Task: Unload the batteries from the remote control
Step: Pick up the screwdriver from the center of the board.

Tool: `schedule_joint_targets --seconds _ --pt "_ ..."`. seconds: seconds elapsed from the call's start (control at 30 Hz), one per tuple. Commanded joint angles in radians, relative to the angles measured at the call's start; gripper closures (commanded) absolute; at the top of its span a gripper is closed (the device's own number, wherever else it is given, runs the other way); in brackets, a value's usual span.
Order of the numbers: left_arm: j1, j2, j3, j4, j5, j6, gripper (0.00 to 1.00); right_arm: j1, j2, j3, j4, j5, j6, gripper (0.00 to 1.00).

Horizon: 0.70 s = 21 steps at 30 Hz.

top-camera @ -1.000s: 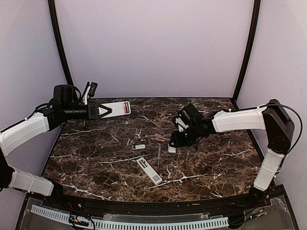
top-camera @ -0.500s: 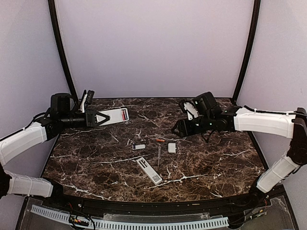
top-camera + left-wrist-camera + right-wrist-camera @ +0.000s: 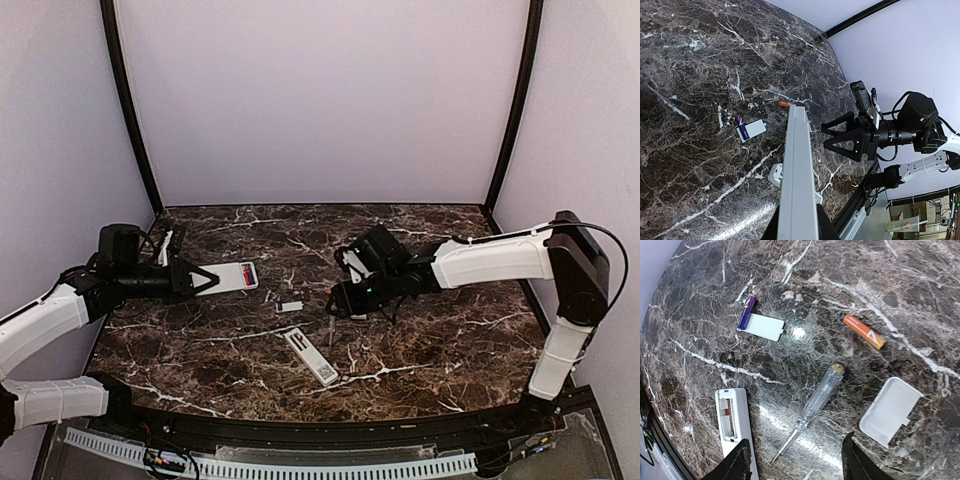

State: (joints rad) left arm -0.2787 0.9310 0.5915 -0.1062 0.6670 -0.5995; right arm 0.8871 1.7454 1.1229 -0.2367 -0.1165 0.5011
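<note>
Hanging open and empty, the right gripper [image 3: 338, 300] leaves the orange battery [image 3: 864, 331] unclear overhead; left gripper [image 3: 212, 281] clamps a remote [image 3: 238, 276].

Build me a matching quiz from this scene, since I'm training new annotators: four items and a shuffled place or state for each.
1 orange battery
2 purple battery
3 middle remote
4 far-left remote

A clamped in the left gripper
B alongside a white cover plate
C by the screwdriver handle's end
D lying flat, battery bay open

Pairs: 1-C, 2-B, 3-D, 4-A
</note>
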Motion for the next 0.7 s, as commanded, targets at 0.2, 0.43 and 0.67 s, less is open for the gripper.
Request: schedule_joint_targets --seconds 0.2,0.43,0.67 --pt "-0.001 0.021 -0.005 0.006 0.023 0.005 1.00 0.086 0.156 0.192 -0.170 0.186 0.100 0.43" --pt "-0.001 -0.013 -0.014 0.002 0.012 0.034 1.00 0.089 0.240 0.288 -0.240 0.211 0.094 0.49" --pt "-0.001 -0.015 -0.012 0.000 0.014 0.050 1.00 0.090 0.296 0.353 -0.290 0.227 0.090 0.51"
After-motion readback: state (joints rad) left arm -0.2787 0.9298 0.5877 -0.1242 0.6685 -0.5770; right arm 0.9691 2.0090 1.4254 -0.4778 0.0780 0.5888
